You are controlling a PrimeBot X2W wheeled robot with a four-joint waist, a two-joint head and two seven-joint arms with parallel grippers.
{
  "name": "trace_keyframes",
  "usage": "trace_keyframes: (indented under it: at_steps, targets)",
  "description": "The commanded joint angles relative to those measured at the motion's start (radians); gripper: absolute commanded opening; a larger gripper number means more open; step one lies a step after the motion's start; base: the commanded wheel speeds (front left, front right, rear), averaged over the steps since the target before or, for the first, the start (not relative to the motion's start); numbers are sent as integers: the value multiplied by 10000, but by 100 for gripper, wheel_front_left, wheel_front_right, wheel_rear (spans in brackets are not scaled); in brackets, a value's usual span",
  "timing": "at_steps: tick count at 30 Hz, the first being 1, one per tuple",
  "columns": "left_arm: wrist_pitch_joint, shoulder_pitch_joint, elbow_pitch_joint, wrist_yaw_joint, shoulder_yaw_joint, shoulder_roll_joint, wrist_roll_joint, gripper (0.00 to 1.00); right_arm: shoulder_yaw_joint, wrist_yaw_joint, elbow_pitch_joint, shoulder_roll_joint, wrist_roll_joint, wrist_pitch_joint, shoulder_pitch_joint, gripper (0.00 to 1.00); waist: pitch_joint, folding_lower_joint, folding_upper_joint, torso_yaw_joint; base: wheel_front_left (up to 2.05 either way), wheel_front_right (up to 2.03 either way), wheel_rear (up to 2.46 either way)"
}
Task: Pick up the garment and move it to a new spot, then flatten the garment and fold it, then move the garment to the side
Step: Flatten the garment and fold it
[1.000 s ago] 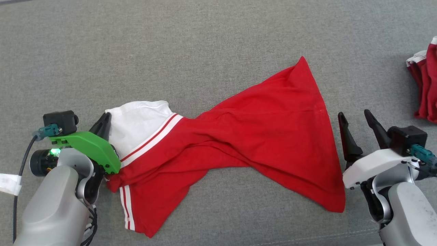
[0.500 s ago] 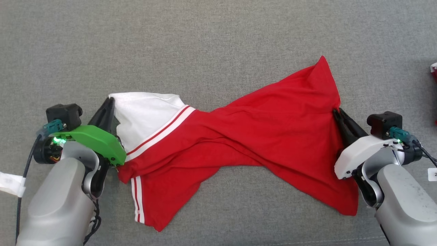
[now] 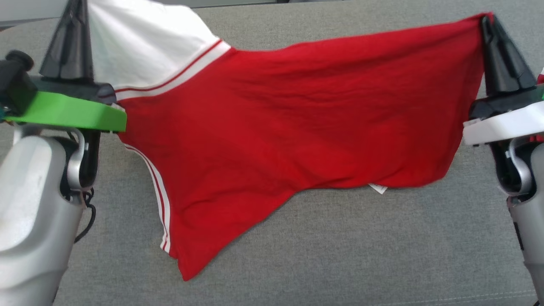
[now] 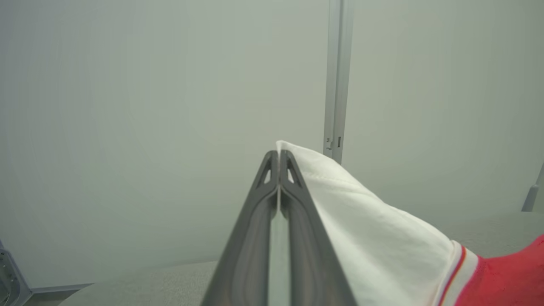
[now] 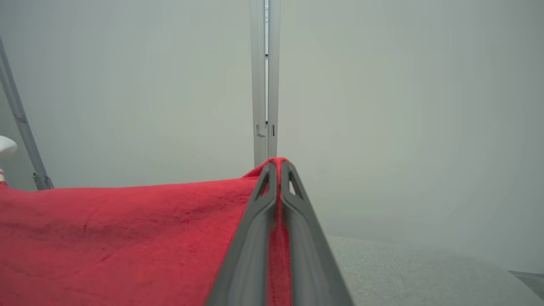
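Observation:
The garment [image 3: 272,110] is a red shirt with a white sleeve and white stripes. It hangs stretched in the air between my two grippers, above the grey cushion [image 3: 340,255]. My left gripper [image 3: 74,8] is shut on the white sleeve edge at the upper left; the left wrist view shows white cloth [image 4: 361,221] pinched at the gripper [image 4: 279,155]. At the upper right, my right gripper [image 3: 486,19] is shut on the red hem corner. In the right wrist view the red cloth [image 5: 127,238] runs left from that gripper [image 5: 278,163]. The lower sleeve point droops toward the cushion.
A small white tag [image 3: 378,188] hangs below the garment's lower edge. A pale wall with a metal post [image 5: 265,85] stands behind the cushion. A cushion seam [image 3: 467,296] runs along the near right.
The right gripper closed on the red hem corner. Both grippers then rose with the garment, which went from lying twisted on the cushion to hanging spread between them. The head view shifted too.

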Motion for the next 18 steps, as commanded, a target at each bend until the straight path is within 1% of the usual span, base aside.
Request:
trace_keyframes:
  at_steps: [1, 4, 5, 10, 14, 18]
  targets:
    - [-37, -360, -872, 302, 156, 217, 212, 0, -374, -16, -689, 26, -221, 106, -211, 0, -386, 0, 0, -13, 0, 0, 0]
    - [158, -733, -2175, 657, 286, 408, 520, 0, -918, -16, -1697, 146, -416, 321, -414, 0, -657, 0, 0, 19, 0, 0, 0]
    - [158, -733, -2175, 657, 286, 408, 520, 0, -918, -16, -1697, 146, -416, 321, -414, 0, -657, 0, 0, 19, 0, 0, 0]
    - [807, -1277, -3724, 1094, 381, 692, 862, 0, -1504, -16, -3014, 437, -716, 927, -384, 0, -1043, 0, 0, -5, 0, 0, 0]
    - [1266, -1440, -4270, 1284, 370, 786, 927, 0, -1667, -16, -3477, 636, -775, 1346, -167, 0, -1217, 0, 0, -33, 0, 0, 0]
    - [1481, -1494, -4369, 1287, 285, 734, 801, 0, -1720, -16, -3449, 780, -542, 1483, -199, 0, -1234, 0, 0, -60, 0, 0, 0]
